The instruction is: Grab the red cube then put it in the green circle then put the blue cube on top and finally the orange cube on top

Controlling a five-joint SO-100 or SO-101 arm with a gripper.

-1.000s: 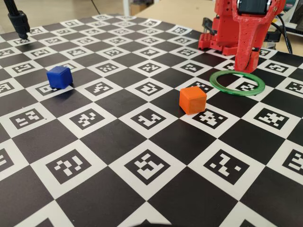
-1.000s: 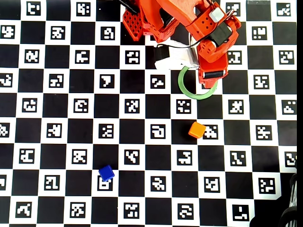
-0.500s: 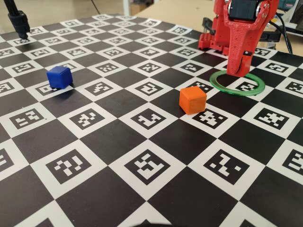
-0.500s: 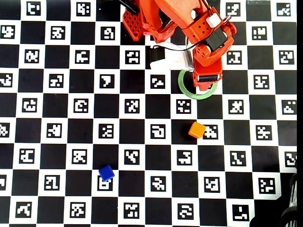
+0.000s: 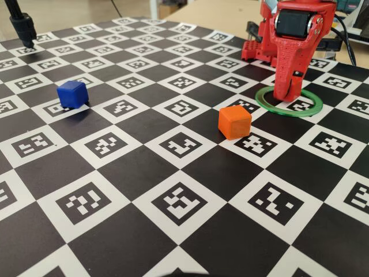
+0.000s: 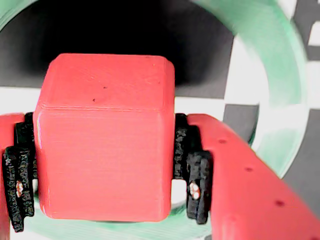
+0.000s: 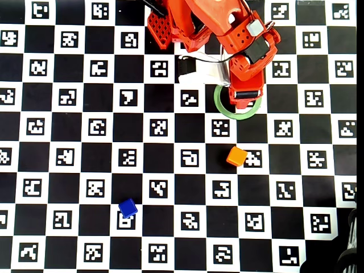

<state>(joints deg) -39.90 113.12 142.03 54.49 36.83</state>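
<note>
The red cube (image 6: 105,135) fills the wrist view, clamped between the black pads (image 6: 192,170) of my red gripper (image 6: 105,195). The green circle (image 6: 270,100) curves around and beneath it, so the cube is inside the ring; whether it touches the board I cannot tell. In the fixed view my gripper (image 5: 286,92) points down into the green circle (image 5: 300,113) and hides the cube. From overhead the gripper (image 7: 243,102) covers the ring's (image 7: 217,103) middle. The orange cube (image 5: 234,122) (image 7: 236,156) lies just in front of the ring. The blue cube (image 5: 72,93) (image 7: 128,207) lies far off.
The board is a black and white checkerboard with printed markers (image 5: 181,202). The arm's red base (image 7: 182,23) stands at the board's far edge with a white part (image 7: 199,71) beside it. A black pole (image 5: 23,26) stands at the far left corner of the fixed view.
</note>
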